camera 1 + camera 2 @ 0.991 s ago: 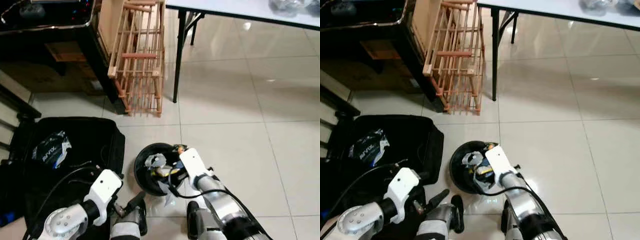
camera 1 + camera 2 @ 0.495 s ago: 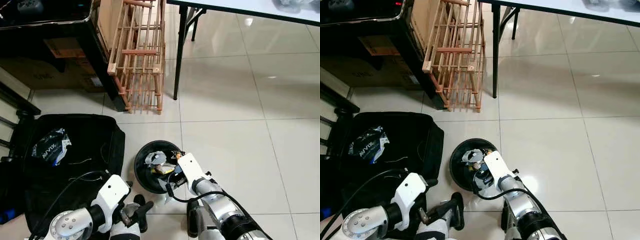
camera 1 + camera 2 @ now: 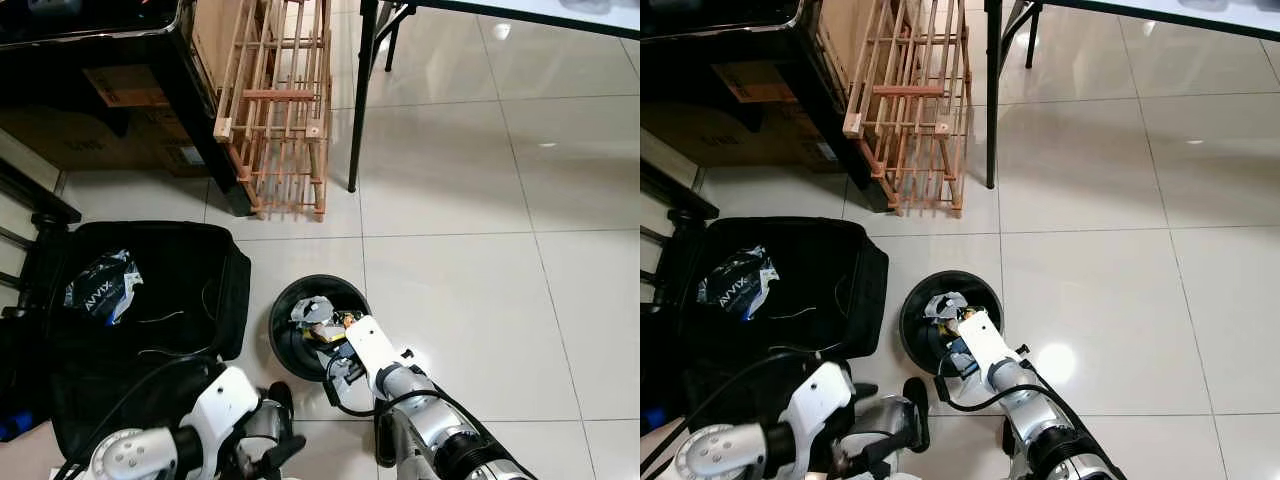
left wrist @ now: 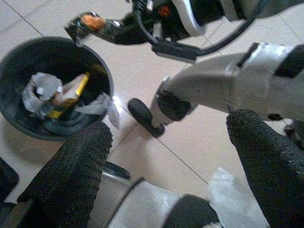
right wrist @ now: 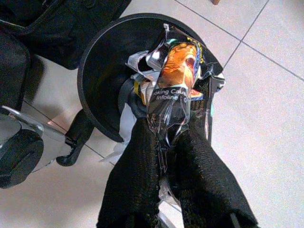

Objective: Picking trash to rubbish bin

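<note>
A round black bin [image 3: 288, 318] stands on the tiled floor just ahead of my feet, with crumpled wrappers [image 5: 142, 61] inside. My right gripper [image 5: 172, 124] is shut on an orange and clear snack wrapper [image 5: 176, 76], held over the bin's near rim. From the head, that wrapper [image 3: 347, 320] shows at the bin's edge beyond my white right wrist [image 3: 367, 346]. My left gripper [image 4: 168, 130] hangs open low by my legs, with nothing between its fingers [image 4: 71, 175].
An open black bag [image 3: 180, 290] with a silver packet [image 3: 100, 290] lies left of the bin. Further ahead are a wooden rack [image 3: 275, 110], a dark cabinet [image 3: 120, 60] and a table leg [image 3: 358, 100]. White paper scraps [image 4: 232, 199] lie by my feet.
The head camera has shifted slightly. My right gripper has drawn back toward me with the wrapper, staying at the bin's near rim. My left arm has shifted a little at about the same height.
</note>
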Robot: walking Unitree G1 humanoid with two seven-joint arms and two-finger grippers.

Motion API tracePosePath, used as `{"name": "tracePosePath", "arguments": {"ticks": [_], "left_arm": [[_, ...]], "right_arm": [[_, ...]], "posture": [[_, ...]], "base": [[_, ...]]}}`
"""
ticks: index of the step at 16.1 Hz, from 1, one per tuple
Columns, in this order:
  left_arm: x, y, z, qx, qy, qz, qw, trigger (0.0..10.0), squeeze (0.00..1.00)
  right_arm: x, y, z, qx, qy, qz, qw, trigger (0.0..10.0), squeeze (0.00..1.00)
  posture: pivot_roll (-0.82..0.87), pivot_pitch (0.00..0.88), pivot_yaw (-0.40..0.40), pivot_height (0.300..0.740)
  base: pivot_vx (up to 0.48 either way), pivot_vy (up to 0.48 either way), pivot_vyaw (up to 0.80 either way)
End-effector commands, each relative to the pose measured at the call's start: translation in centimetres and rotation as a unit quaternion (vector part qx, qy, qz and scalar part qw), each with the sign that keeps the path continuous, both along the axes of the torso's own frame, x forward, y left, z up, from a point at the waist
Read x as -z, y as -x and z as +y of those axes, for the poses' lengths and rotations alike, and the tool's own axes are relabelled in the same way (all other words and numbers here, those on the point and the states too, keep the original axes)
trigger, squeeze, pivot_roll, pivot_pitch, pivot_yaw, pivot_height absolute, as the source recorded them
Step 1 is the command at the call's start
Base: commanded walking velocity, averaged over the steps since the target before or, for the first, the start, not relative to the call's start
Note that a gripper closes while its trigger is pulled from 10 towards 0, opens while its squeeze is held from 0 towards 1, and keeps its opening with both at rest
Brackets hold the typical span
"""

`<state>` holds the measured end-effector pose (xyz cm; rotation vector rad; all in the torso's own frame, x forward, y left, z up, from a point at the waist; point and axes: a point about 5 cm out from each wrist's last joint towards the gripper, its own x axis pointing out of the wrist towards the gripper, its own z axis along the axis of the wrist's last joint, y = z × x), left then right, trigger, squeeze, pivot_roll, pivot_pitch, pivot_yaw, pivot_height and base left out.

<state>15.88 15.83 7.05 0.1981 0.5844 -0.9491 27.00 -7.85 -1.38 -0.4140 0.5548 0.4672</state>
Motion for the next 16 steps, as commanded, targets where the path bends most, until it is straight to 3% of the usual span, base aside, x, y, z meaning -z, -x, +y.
{"name": "tracePosePath", "arguments": {"ticks": [1,6,10,16], "left_arm": [[0.6,0.8,0.2,0.008,-0.003,0.024,1.000,10.0,0.00],[0.7,1.4,0.5,0.007,-0.009,0.030,0.999,10.0,0.00],[0.3,1.3,0.5,-0.003,-0.019,0.014,1.000,10.0,0.00],[2.9,1.1,2.6,-0.049,-0.066,0.018,0.996,10.0,0.00]], "right_arm": [[0.8,0.9,0.2,-0.013,0.008,0.015,1.000,10.0,0.00],[0.7,0.5,0.0,-0.014,0.012,0.007,1.000,10.0,0.00],[0.9,0.3,0.3,0.010,-0.006,0.028,1.000,10.0,0.00],[0.4,-0.1,1.2,-0.006,-0.006,0.013,1.000,10.0,0.00]], "posture": [[0.22,0.414,0.067,0.740],[0.22,0.420,0.057,0.740],[0.23,0.428,0.056,0.740],[0.24,0.444,0.053,0.740]], "base": [[0.000,0.000,0.00],[0.000,0.000,0.00],[0.000,0.000,0.00],[0.000,0.000,0.00]]}}
